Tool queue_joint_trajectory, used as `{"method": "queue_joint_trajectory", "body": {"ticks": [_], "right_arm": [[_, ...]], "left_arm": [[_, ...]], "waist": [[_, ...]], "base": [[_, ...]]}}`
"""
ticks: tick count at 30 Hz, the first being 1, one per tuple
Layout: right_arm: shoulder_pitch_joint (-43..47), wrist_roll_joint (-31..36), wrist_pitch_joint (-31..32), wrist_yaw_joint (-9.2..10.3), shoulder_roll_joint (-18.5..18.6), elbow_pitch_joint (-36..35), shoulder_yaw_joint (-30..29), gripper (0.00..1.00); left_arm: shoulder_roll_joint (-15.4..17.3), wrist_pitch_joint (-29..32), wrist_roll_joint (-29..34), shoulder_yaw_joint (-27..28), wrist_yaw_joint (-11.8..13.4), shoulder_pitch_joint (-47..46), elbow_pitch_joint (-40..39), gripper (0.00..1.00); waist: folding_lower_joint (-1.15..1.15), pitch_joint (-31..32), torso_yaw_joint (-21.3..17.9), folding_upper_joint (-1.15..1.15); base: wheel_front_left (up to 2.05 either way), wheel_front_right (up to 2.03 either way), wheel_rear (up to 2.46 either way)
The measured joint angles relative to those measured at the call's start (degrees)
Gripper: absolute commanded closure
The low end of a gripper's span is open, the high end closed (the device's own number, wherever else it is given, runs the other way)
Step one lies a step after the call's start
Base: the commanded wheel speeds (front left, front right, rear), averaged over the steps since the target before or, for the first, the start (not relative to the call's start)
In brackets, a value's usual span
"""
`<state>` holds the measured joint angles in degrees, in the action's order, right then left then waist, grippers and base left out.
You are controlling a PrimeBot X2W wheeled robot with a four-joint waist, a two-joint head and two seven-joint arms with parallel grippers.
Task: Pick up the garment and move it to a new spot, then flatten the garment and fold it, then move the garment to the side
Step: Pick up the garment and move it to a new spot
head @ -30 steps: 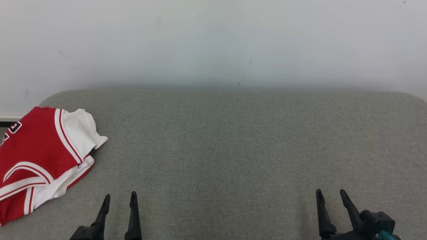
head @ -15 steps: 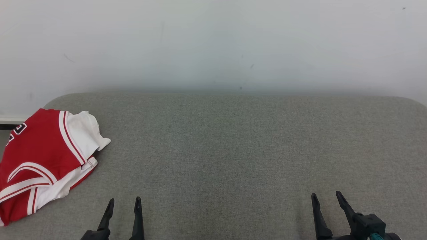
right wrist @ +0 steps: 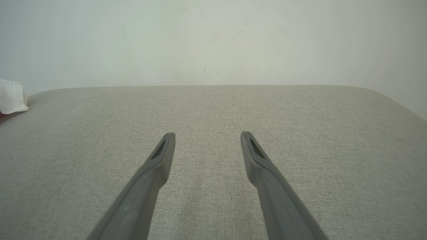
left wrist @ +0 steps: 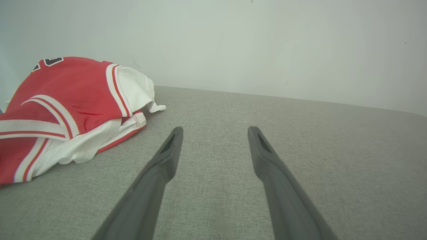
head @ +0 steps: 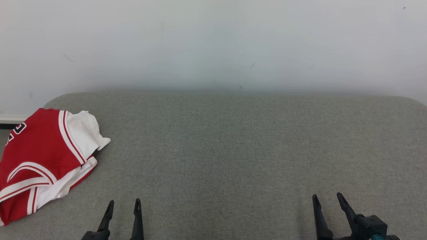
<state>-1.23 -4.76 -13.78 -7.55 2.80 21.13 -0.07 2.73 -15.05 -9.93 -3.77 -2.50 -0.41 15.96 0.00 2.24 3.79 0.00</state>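
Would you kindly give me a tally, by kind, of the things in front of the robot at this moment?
Garment, red and white, bunched at the left: 1
Grippers, left gripper and right gripper, both open and holding nothing: 2
Grey padded surface: 1
Total: 4
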Motion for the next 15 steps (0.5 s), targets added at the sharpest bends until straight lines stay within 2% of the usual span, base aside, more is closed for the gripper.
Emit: {"method": "queue_joint_trajectory", "body": {"ticks": [8, 15], "right_arm": [[0.1, -0.2, 0.0, 0.0, 0.0, -0.1, -0.4, 0.0], [0.4, -0.4, 0.0, 0.0, 0.0, -0.3, -0.3, 0.0]], "left_arm": [[0.0, 0.0, 0.0, -0.2, 0.0, -0.2, 0.0, 0.0], [0.0, 0.0, -0.1, -0.3, 0.2, -0.8, 0.1, 0.0]], "waist": [[0.0, -0.2, 0.8, 0.0], [0.0, -0.1, 4.0, 0.0]], "base": [[0.0, 0.0, 0.0], [0.0, 0.0, 0.0]]}}
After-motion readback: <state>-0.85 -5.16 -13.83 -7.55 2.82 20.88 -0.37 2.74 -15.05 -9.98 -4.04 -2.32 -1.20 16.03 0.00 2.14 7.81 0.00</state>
